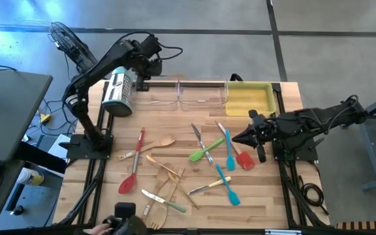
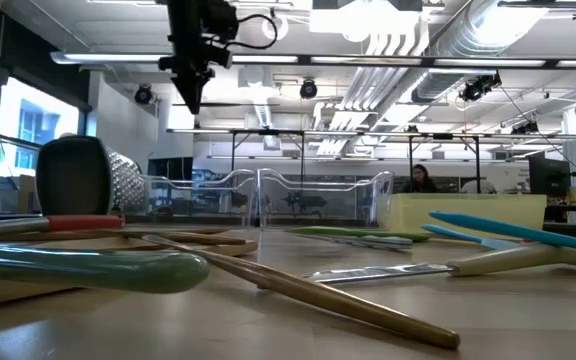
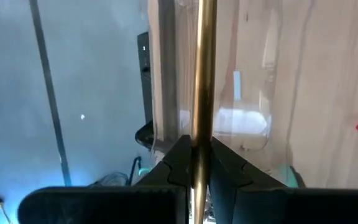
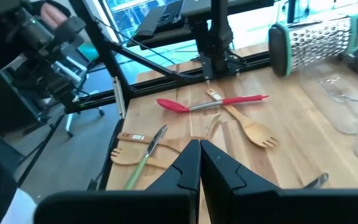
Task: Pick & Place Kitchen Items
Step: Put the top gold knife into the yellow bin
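Judging from the table (image 1: 260,202), little had been completed: nearly all the utensils (image 1: 201,163) were scattered across its middle, while the clear trays (image 1: 181,98) and yellow tray (image 1: 250,98) at twelve o'clock appeared unfilled. One slim brass-coloured stick (image 3: 202,74) was clamped in the left end effector (image 3: 197,163) above the trays. The right end effector (image 4: 200,163), fingers pressed together and empty, was parked at three o'clock

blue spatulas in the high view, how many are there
2. One blue spatula lies beside the red spatula, near the right gripper. The other lies toward the picture's bottom edge, crossing a pale-handled knife. None seems hidden.
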You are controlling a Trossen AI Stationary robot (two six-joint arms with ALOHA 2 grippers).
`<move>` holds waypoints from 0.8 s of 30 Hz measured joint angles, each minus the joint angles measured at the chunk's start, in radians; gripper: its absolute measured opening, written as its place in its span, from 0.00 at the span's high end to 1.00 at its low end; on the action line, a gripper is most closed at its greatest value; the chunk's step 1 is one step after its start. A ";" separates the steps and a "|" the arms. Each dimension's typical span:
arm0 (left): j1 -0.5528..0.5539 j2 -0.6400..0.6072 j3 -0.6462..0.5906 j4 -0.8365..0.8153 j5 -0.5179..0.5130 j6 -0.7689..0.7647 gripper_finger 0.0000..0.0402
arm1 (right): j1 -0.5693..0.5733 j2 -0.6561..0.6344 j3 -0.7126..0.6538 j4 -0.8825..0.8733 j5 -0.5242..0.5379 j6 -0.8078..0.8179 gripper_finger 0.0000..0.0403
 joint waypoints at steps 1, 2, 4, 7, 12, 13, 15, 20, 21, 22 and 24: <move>0.009 0.007 0.000 -0.001 0.000 0.000 0.95 | 0.000 -0.002 0.000 0.000 0.008 0.000 1.00; 0.023 0.012 0.000 -0.001 0.001 0.001 0.95 | -0.003 -0.005 0.000 -0.001 0.016 0.000 1.00; 0.050 0.014 -0.001 0.000 0.013 0.005 0.95 | -0.009 -0.011 0.000 -0.006 0.021 0.001 1.00; 0.081 0.014 0.000 -0.003 0.040 0.017 0.95 | -0.019 -0.015 0.000 -0.011 0.022 0.002 1.00; 0.126 0.015 0.000 -0.007 0.054 0.017 0.95 | -0.036 -0.015 0.000 -0.019 0.021 0.003 1.00; 0.131 0.015 0.000 -0.004 0.069 0.016 0.95 | -0.041 -0.015 0.000 -0.020 0.022 0.002 1.00; 0.132 0.015 0.000 0.004 0.103 0.013 0.95 | -0.049 -0.015 0.000 -0.020 0.022 0.000 1.00; 0.091 0.015 0.000 0.065 0.132 -0.033 0.95 | -0.065 -0.015 0.000 -0.020 0.022 -0.016 1.00; 0.081 0.015 0.000 0.082 0.138 -0.038 0.95 | -0.066 -0.015 0.000 -0.020 0.022 -0.018 1.00; 0.068 0.015 0.000 0.091 0.155 -0.042 0.95 | -0.066 -0.015 0.000 -0.020 0.022 -0.020 1.00; 0.047 0.015 0.000 0.110 0.190 -0.059 0.95 | -0.066 -0.015 0.000 -0.020 0.022 -0.023 1.00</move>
